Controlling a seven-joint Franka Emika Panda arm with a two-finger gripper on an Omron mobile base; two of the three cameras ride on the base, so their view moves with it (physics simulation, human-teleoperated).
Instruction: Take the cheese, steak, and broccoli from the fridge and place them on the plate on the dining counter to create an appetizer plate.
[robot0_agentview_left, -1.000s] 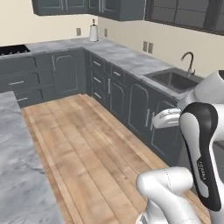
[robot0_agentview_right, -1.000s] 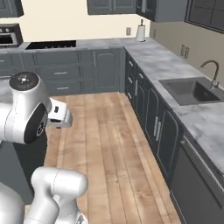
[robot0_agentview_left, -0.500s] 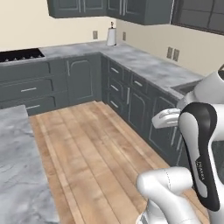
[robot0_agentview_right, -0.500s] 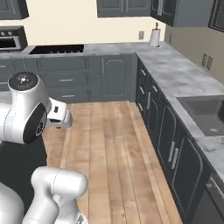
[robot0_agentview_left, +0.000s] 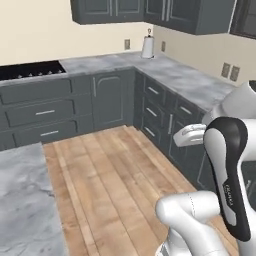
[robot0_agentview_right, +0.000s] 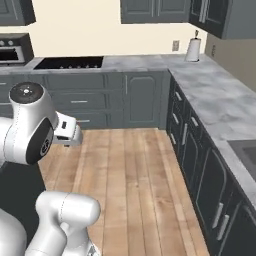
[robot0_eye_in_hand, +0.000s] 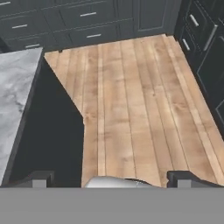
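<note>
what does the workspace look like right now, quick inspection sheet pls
surface: grey marble dining counter at the left, bare where visible
job's things: nothing seen of cheese, steak, broccoli, plate or fridge
clutter: paper towel roll on the wall counter
grippers: gripper open, holding nothing, above the wood floor
cables: nothing seen
surroundings: dark cabinets, stovetop, wall outlets

The dining counter lies left of the wood floor (wall cabinets right and behind).
</note>
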